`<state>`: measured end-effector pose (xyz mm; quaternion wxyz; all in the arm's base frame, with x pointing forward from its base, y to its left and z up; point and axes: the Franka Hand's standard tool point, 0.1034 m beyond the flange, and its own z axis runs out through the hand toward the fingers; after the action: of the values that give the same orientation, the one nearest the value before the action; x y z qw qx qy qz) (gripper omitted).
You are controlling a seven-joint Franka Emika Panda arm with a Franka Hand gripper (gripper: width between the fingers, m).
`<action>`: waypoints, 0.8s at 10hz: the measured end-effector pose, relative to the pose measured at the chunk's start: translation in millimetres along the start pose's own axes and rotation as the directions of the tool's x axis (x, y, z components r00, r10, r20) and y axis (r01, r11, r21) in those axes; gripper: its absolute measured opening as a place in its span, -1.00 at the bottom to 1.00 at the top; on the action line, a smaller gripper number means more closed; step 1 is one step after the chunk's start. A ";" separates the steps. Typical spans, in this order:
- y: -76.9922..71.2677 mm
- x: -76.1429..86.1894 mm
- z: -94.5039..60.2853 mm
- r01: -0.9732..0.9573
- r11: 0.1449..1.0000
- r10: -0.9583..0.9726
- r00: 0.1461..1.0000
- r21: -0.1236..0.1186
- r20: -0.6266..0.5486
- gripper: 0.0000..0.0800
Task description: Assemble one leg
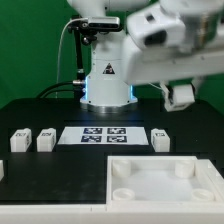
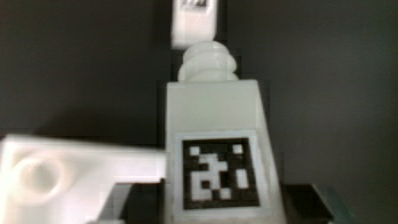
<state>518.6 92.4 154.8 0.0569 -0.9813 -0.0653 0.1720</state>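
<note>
Black table (image 1: 40,110), green backdrop behind it. My gripper (image 1: 180,96) hangs above the table's right edge as the exterior view sees it, clamped on the leg (image 2: 217,120). In the wrist view the leg's tag faces the camera and its ribbed tip points away. A white tray (image 1: 160,185) fills the near right corner. The marker board (image 1: 105,135) lies mid-table, with one loose leg (image 1: 160,138) just beside its right end and two other legs (image 1: 45,140) toward the left edge.
</note>
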 end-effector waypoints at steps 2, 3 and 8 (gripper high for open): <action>14.0 49.4 -16.2 0.006 1.000 -0.010 0.967 -0.017 -0.254 -0.27; 15.4 47.2 -13.9 0.002 1.000 -0.011 0.943 -0.030 -0.333 -0.27; 26.7 52.2 -15.1 -0.029 0.997 -0.029 0.734 -0.074 -0.679 -0.27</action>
<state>575.4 72.5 148.1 0.0377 -0.9778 -0.0467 -0.2007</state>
